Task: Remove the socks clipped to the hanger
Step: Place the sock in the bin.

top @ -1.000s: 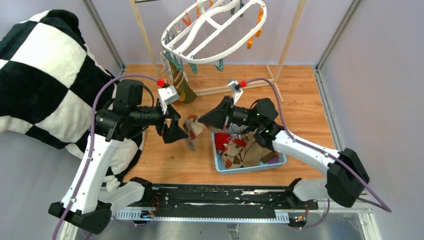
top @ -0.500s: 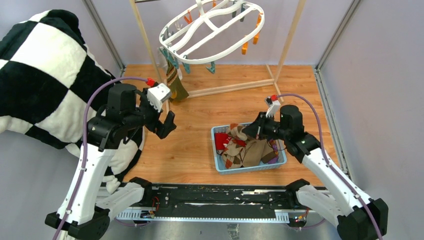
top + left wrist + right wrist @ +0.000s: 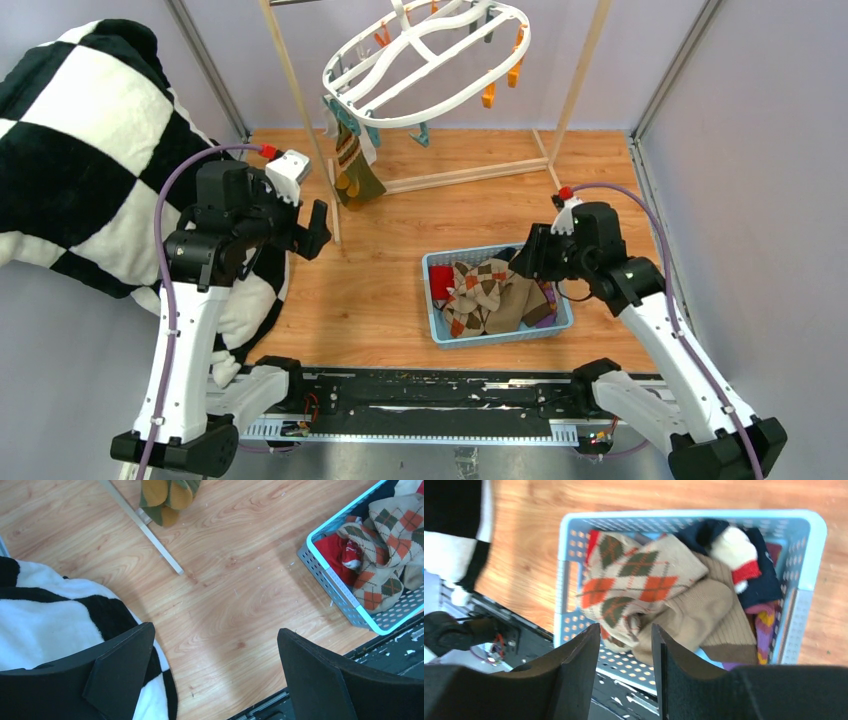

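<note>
Two-ish socks (image 3: 354, 172) hung clipped on the hanger (image 3: 455, 108), left gripper (image 3: 215, 632) gaped wide, right gripper (image 3: 624, 629) sat open and empty over the basket (image 3: 684, 514), so next probably meant reaching down to grab clothes.

A robotics lab test cell dressed as a laundry corner: bare grey partition walls (image 3: 760, 150) in metal framing box in a wood-grain counter (image 3: 450, 215), with white robot arms (image 3: 185, 330) bolted to a black rail (image 3: 440, 395) among props, namely hanger (image 3: 410, 120), wooden rack (image 3: 470, 173), basket (image 3: 500, 335) and blanket (image 3: 90, 130).
</note>
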{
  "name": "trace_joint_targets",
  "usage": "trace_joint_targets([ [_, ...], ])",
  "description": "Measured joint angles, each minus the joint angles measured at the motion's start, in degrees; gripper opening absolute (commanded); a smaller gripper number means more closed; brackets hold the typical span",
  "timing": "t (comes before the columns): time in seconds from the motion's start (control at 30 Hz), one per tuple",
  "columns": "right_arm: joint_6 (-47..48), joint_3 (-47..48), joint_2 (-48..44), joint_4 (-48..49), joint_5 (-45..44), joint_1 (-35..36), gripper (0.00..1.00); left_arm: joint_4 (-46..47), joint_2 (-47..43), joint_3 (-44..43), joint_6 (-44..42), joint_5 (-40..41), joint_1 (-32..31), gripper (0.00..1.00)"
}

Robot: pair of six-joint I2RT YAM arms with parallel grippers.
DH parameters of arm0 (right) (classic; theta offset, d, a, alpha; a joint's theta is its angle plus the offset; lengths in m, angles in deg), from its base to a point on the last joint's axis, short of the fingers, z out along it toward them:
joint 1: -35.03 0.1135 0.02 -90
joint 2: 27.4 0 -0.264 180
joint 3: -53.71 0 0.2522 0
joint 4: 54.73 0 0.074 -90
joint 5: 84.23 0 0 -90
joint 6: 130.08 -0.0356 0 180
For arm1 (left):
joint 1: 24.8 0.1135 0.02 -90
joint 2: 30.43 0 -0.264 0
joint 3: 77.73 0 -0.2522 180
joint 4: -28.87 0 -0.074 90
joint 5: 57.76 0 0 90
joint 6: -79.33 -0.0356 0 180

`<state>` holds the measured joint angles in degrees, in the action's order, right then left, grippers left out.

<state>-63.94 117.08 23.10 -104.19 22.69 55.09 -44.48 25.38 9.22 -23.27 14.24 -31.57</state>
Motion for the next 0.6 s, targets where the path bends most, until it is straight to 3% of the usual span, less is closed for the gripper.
trace_joint_targets([
  [0.1, -1.70, 2.12, -0.09, 3.17, 3.61, 0.00, 0.38, 0.37, 0.42, 0.00, 0.92, -0.42, 0.87, 1.00],
  [0.2, -8.37, -2.47, 1.97, 14.78, 10.73, -0.04, 0.32, 0.92, 1.03, 0.00, 1.92, -0.68, 1.86, 1.00],
  [0.37, -17.62, -12.63, 14.75, 33.11, 19.32, 0.76, 0.29, 1.16, 2.08, 0.00, 2.97, -0.85, 3.80, 1.00],
  [0.47, -17.92, -16.22, 21.03, 35.45, 19.32, 3.48, 0.26, 1.25, 2.38, 0.00, 3.21, -0.85, 4.74, 1.00],
  [0.6, -14.71, -16.76, 21.51, 33.75, 14.49, 6.36, 0.28, 1.27, 2.73, 0.00, 3.41, -0.87, 5.16, 1.00],
])
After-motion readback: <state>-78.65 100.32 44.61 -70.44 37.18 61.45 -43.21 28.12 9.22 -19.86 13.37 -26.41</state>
